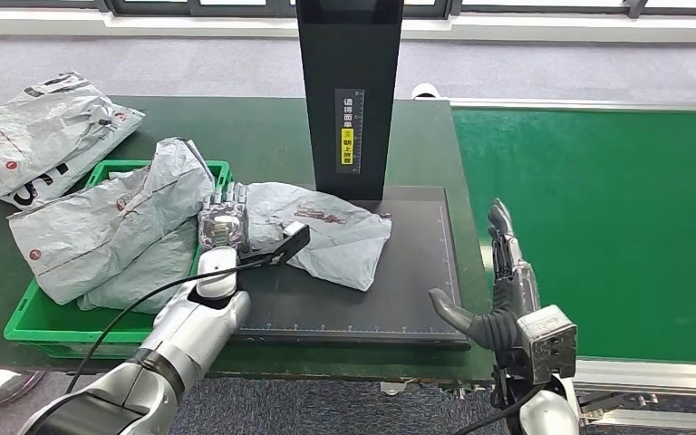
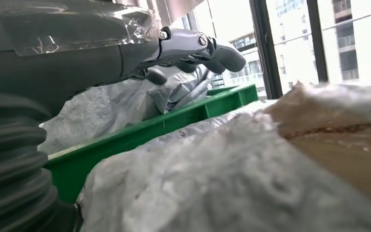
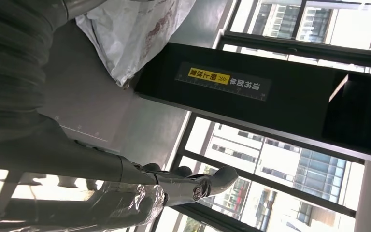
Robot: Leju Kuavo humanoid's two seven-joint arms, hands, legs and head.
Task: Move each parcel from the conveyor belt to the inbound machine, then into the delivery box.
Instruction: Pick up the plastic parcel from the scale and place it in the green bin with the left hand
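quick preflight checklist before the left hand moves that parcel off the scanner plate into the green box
1. Parcel lies on the scanner plate: ok.
2. Left hand rests on the parcel's edge: ok; firm grip: cannot tell.
3. Green box has room: not ok, two parcels fill and overhang it.
4. Right hand open and off the plate: ok.
5. Black post stands outside the path to the box: ok.
6. Conveyor belt bare: ok.
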